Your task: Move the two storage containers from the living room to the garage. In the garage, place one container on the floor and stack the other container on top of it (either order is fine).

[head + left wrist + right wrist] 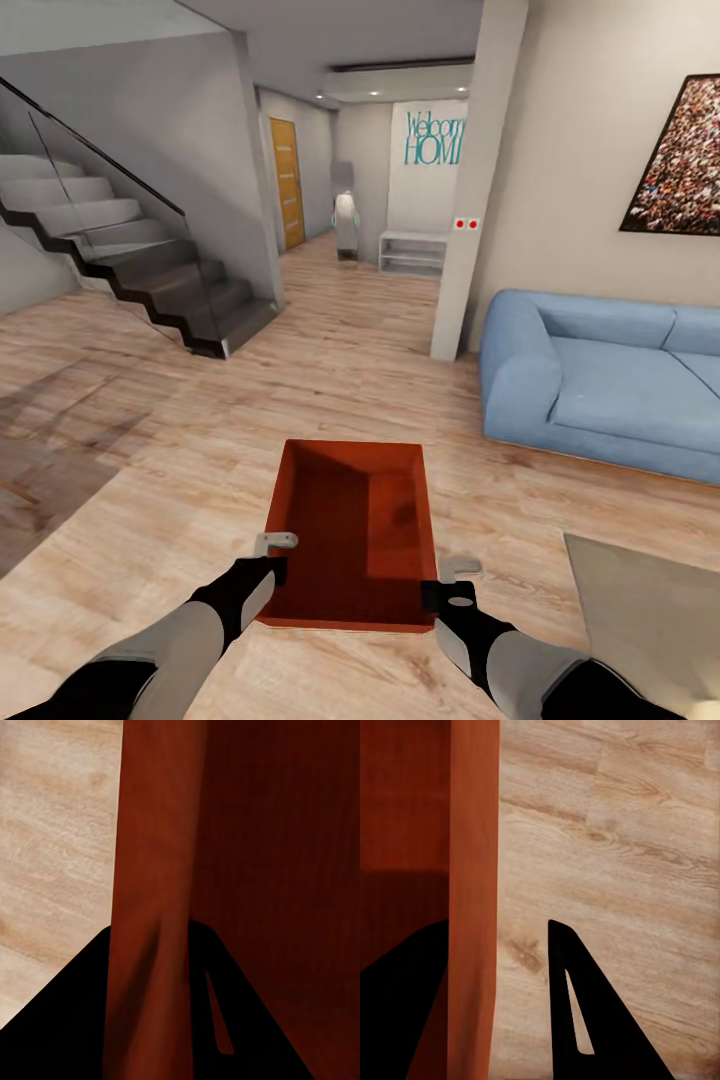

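Where left tool (276, 545) and right tool (458, 570) meet, container (350, 520) between.

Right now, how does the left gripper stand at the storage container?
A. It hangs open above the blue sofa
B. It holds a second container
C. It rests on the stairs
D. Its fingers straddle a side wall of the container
D: in the left wrist view the left gripper has one dark finger on each side of the orange-red wall of the storage container, closed tight on it.
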Motion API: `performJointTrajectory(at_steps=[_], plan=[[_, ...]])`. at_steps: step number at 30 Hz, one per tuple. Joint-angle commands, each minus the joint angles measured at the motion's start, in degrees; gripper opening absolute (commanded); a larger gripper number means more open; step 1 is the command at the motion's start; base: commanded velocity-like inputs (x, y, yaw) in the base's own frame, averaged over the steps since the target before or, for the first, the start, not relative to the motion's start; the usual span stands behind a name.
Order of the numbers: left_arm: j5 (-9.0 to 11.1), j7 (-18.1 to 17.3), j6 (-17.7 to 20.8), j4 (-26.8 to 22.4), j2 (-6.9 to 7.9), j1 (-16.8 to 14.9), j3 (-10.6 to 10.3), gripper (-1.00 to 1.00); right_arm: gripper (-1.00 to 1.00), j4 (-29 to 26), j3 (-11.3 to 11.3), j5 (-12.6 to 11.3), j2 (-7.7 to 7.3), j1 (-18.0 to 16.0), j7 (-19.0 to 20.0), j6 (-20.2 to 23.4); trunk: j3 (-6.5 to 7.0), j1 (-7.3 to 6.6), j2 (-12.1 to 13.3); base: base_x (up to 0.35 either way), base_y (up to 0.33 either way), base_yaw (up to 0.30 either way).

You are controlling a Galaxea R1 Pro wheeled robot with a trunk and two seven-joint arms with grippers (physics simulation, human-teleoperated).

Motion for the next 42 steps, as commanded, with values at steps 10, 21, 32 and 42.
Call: performJointTrajectory(at_steps=[10, 21, 32, 42], plan=[[0.5, 0.3, 0.5, 0.1, -0.02, 0.0, -0.4, -1.0, -1.0, -0.6, -0.3, 0.1, 0.03, -0.1, -0.2, -0.1, -0.11, 0.06, -0.1, 0.323, 0.0, 0.0], [0.5, 0.3, 0.5, 0.1, -0.02, 0.0, -0.4, -1.0, -1.0, -0.6, -0.3, 0.1, 0.03, -0.1, -0.2, -0.1, -0.11, 0.06, -0.1, 0.323, 0.0, 0.0], [0.5, 0.3, 0.5, 0.1, -0.02, 0.0, -0.4, -1.0, -1.0, -0.6, -0.3, 0.1, 0.03, -0.1, -0.2, -0.1, -0.11, 0.06, -0.1, 0.323, 0.0, 0.0], [0.5, 0.3, 0.5, 0.1, -0.02, 0.0, -0.4, -1.0, -1.0, -0.6, -0.3, 0.1, 0.03, -0.1, -0.2, -0.1, -0.11, 0.06, -0.1, 0.323, 0.0, 0.0]])
